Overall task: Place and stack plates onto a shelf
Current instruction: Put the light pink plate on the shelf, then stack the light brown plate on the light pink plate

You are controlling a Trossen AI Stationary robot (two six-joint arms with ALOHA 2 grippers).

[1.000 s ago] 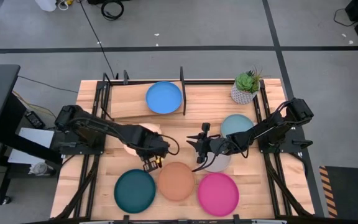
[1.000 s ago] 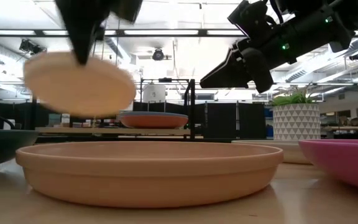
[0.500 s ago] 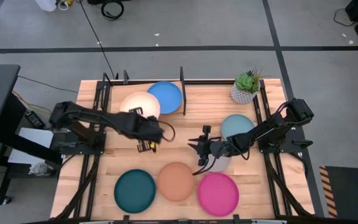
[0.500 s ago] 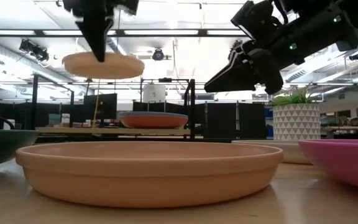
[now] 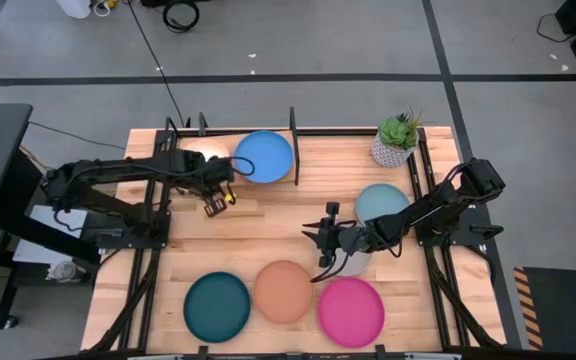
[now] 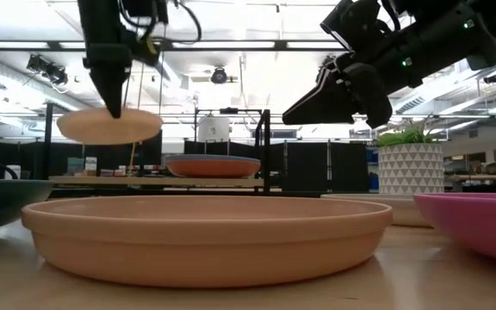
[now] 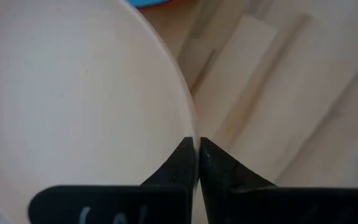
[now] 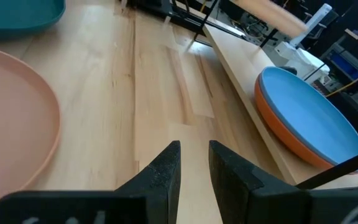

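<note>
one cream plate held over the shelf, the rest on board and table

one cream plate [image 6: 109, 126] hangs in the air, pinched at its rim by the left gripper [image 7: 196, 163], whose two dark fingers [image 7: 178, 163] close on the thin edge from either side. in the high view the left gripper [image 5: 218, 196] sits at the left half of the shelf [image 5: 193, 172], with the cream plate [image 5: 201, 158] showing pale beneath the arm, just beside the blue plate [image 5: 264, 156]. in the low view the plate is level and clear above the shelf board [image 6: 145, 181].

the blue plate lies on the right half of the shelf, stacked on an orange plate [image 8: 291, 140] whose rim shows under it in the right wrist view.

the right gripper [image 8: 194, 163] hovers above the tabletop [image 5: 278, 235] near its middle, fingers [image 8: 166, 165] a narrow gap apart and holding nothing. under the right arm lies a grey plate [image 5: 353, 264], and beside it a pale blue plate [image 5: 380, 200].

three plates lie in a row along the near edge of the table: teal [image 5: 217, 306], tan [image 5: 284, 291] and magenta [image 5: 351, 311], close together. a potted green plant [image 5: 396, 139] stands at the far right corner.
</note>
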